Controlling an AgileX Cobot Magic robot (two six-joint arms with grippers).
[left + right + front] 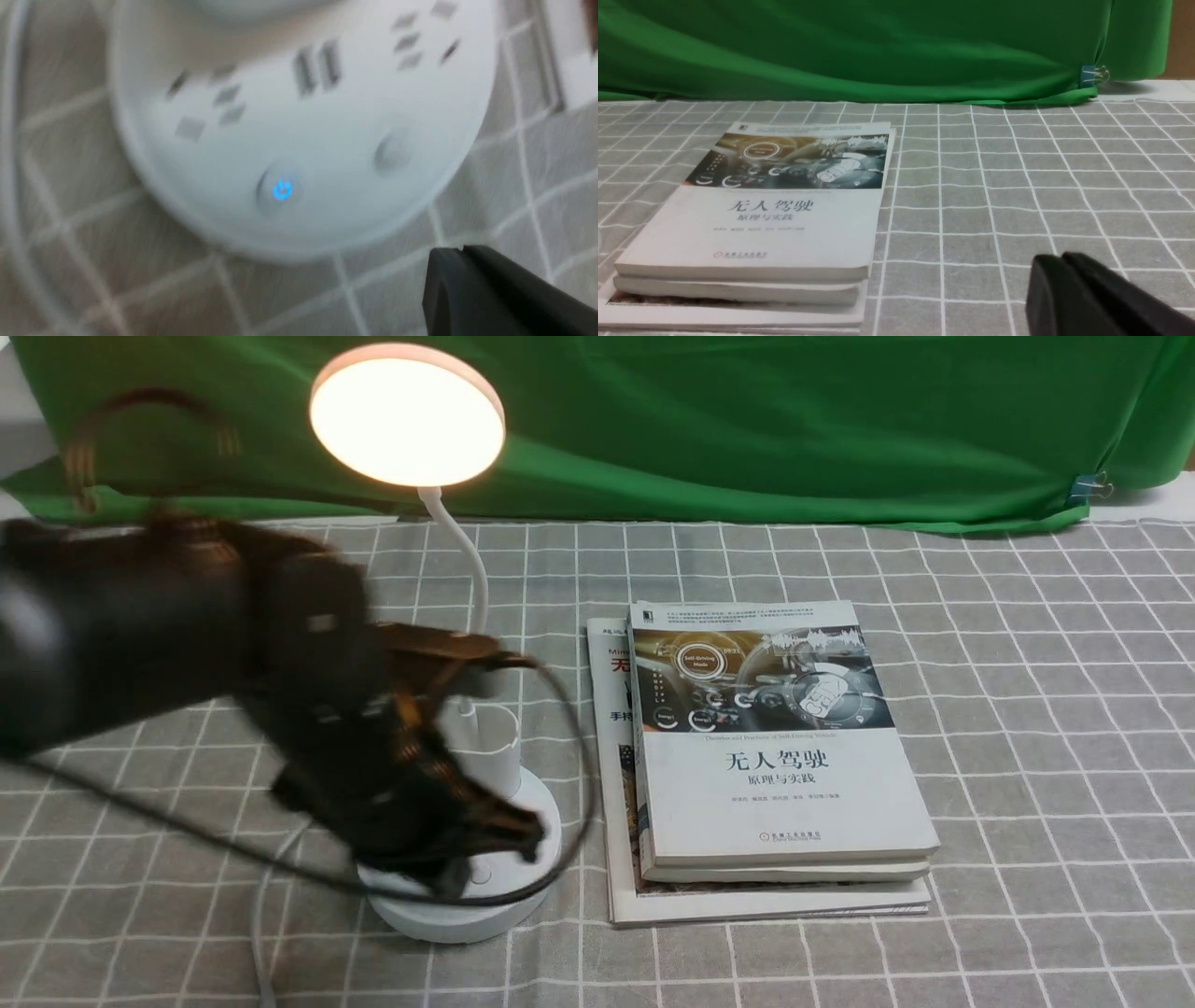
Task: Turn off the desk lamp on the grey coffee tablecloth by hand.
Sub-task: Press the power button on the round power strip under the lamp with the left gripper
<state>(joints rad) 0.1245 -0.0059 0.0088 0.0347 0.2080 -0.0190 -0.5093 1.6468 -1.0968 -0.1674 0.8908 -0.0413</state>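
The white desk lamp stands on the grey coffee tablecloth [1027, 709] with its round head [407, 414] glowing. My left gripper [450, 882], blurred, hangs low over the front of the lamp's round base [467, 919], hiding much of it. In the left wrist view the base [327, 121] shows sockets, a power button lit blue [281, 190] and a second plain button [395, 150]. The left gripper [460, 254] is shut and empty, its tip just off the base's rim over the cloth. My right gripper [1062, 261] is shut and empty above the cloth.
A stack of books [775, 747] lies right next to the lamp's base; it also shows in the right wrist view [775, 210]. The lamp's white cord [261, 915] runs toward the front edge. A green cloth [747, 420] hangs at the back with a blue clip [1083, 490].
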